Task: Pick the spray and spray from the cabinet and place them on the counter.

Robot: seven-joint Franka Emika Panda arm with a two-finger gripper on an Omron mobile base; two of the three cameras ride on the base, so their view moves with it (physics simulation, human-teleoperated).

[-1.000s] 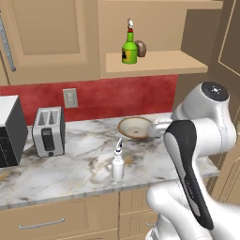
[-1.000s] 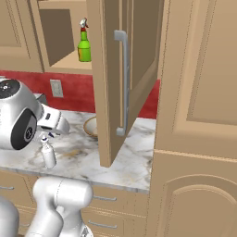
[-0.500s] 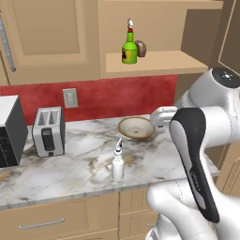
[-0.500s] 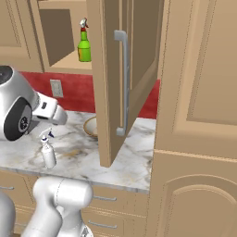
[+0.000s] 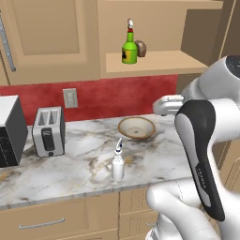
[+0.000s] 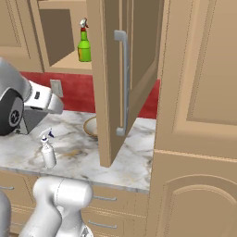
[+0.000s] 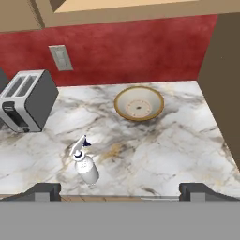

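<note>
White spray (image 5: 117, 162) stands upright on counter (image 5: 84, 154) nr front edge, apart from tan bowl (image 5: 136, 127) behind it (bowl looks empty); green spray (image 5: 129, 48) upright on shelf of open cabinet (image 5: 154, 62), small brown lump (image 5: 141, 48) just beside it. Gripper (image 7: 120, 190) w/ jaws spread wide, nothing between them, hovers above counter's front edge, white spray below & to one side of it in hand view. Toaster (image 5: 48, 131) at counter's left by red backsplash, wall outlet (image 5: 70, 97) above it.
</note>
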